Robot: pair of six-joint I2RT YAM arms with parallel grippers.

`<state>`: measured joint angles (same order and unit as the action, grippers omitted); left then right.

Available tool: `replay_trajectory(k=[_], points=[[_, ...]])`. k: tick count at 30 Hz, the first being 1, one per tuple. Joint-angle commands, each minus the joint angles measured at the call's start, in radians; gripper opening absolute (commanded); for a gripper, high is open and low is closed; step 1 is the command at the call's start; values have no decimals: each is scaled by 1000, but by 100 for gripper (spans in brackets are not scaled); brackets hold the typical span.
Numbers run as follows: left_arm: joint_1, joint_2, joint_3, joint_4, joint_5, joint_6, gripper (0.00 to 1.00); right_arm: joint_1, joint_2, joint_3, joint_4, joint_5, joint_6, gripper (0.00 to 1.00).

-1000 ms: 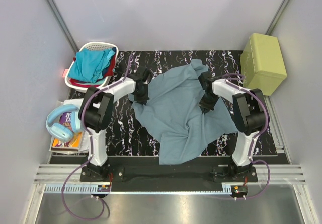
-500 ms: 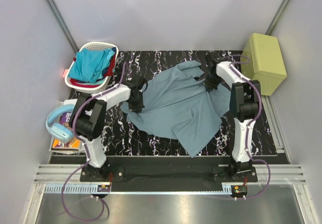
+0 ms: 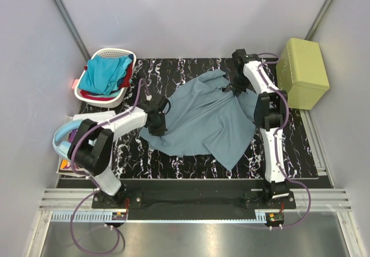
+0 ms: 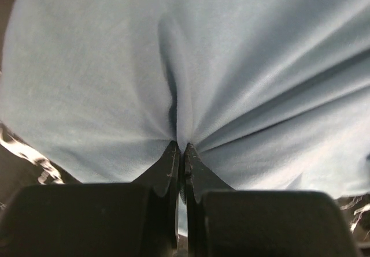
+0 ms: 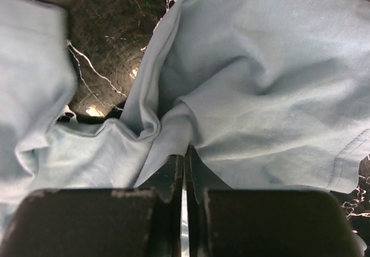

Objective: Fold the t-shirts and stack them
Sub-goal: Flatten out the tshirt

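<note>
Left tool (image 4: 180, 147) and right tool (image 5: 184, 153) pinch the grey-blue t-shirt (image 3: 202, 118) — opposite sides.

Black marbled table (image 3: 173, 72), grey-blue t-shirt (image 3: 202, 118) spread across it, white basket (image 3: 111, 51) at corner

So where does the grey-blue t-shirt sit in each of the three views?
Top external: the grey-blue t-shirt lies spread mid-frame between the arms.
Left wrist: it fills nearly the whole frame, pinched by the left gripper.
Right wrist: it fills most of the frame, pinched by the right gripper.
Shared landmark: the black marbled mat under the cloth.
</note>
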<state>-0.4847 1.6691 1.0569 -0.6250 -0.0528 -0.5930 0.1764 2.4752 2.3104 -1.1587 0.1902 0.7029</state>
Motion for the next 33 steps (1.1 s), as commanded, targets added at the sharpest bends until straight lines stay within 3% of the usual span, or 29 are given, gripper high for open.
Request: replay_trajectory(k=[1,4,8,9,12,14,18,23,28,33], points=[[-43,-45,-61,-137,-48,-16,0,-72,37,133,-21,126,-28,0],[-75,-55,-43,-139,-80,-25,1,-74,39,139,-32,115,-65,3],[-112,-150,40,-125,-200,-19,45,-69,-54,70,53,48,-112,34],[-114,-164,60,-110,-215,-16,64,-69,-90,70,60,19,-118,48],[-112,-186,146,-67,-272,21,90,-58,-143,101,62,-35,-132,69],[-109,-163,221,-48,-289,56,99,-45,-189,103,60,-47,-134,72],[-85,4,386,-44,-243,120,99,-11,-278,19,65,-48,-141,72],[-39,237,569,-18,-132,170,87,34,-448,-155,131,-11,-152,70],[8,485,805,-4,39,222,84,112,-608,-373,218,25,-158,69],[9,638,1076,-47,30,282,83,164,-751,-534,252,46,-164,68]])
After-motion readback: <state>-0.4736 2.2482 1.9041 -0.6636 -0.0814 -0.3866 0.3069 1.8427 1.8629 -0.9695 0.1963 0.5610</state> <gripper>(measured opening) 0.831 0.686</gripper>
